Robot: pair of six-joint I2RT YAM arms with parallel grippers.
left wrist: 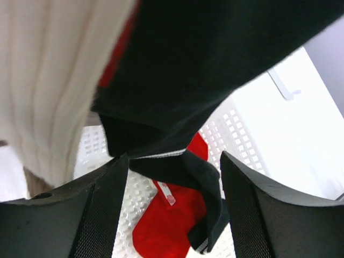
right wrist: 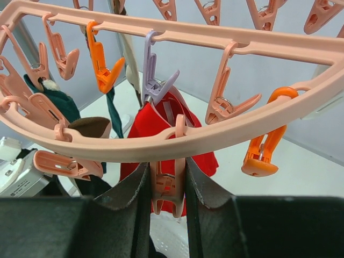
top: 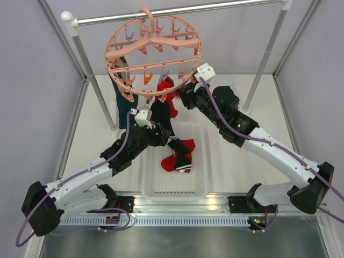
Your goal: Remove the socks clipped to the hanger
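A white worktop point(top: 226, 166) fills the middle of the overhead view. At lower centre a white perforated basket point(top: 174, 184) sits on it, with a red sock point(top: 172, 162) lying inside. Two metal rail posts point(top: 97, 91) stand on the worktop, upper left and upper right.

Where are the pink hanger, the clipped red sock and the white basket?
pink hanger point(right wrist: 107, 146), right wrist view, front rim.
red sock point(right wrist: 153, 124), right wrist view, upper fabric.
white basket point(top: 177, 184), top external view, bare floor.
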